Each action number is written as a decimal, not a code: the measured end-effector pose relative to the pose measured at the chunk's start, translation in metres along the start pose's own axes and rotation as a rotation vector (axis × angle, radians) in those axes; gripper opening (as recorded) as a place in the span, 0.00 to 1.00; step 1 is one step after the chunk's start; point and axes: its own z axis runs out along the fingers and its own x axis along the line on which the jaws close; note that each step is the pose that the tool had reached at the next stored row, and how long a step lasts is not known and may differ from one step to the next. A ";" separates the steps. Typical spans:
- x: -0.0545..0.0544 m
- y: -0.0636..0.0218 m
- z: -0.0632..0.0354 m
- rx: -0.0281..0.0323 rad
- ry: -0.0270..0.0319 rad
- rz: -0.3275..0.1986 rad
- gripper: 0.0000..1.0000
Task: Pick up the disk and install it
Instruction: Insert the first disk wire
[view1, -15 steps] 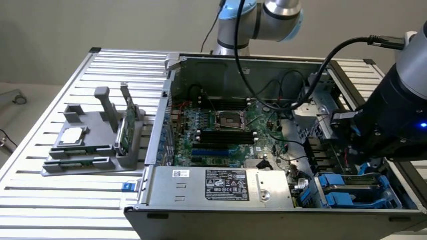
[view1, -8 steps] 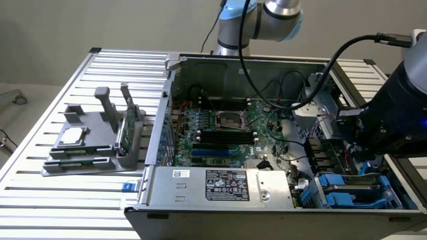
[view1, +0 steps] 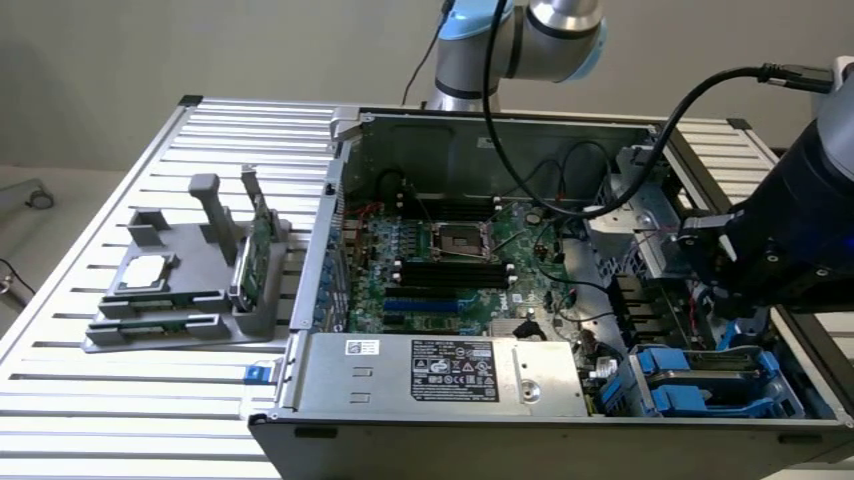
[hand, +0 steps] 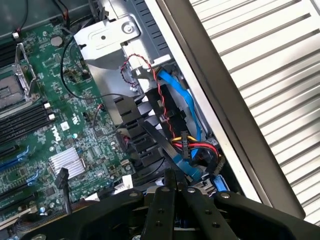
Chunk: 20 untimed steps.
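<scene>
Big open computer box (view1: 534, 445) with grey metal walls, lid off. Flat on its bottom, a green board (view1: 454, 260) full of tiny parts and long black slots. At the near side of the box, a shiny silver power box (view1: 441, 370) with a black and white sticker. In the near corner on the exterior view's right, the disk (view1: 694, 385), lying low inside the box, blue plastic frame showing around it. Close by, in the wrist view, red, yellow and black wires (hand: 194, 145) and a flat blue cable (hand: 181, 97), all bent and tangled.

Over that corner, the dark arm (view1: 801, 220). At its end, the gripper (hand: 176, 180), pinched narrow, black fingers pressed together with nothing between them, near the blue frame but not holding the disk.

On the exterior view's left, well apart from the box, a grey plastic stand (view1: 200, 320). In it, a small square silver chip (view1: 144, 272) lying flat and thin green sticks (view1: 248, 265) standing on edge.

Under everything, a table (view1: 134, 420) of long silver metal slats with grooves between. Behind it, a plain pale wall (view1: 200, 50). Beside the table on the exterior view's left, a bit of grey floor (view1: 34, 230).
</scene>
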 end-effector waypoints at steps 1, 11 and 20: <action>0.000 0.0000 0.0000 0.0023 0.0039 0.004 0.14; -0.001 0.0024 -0.0108 0.0077 0.0285 0.038 0.14; -0.012 0.0096 -0.0172 0.0062 0.0479 0.053 0.14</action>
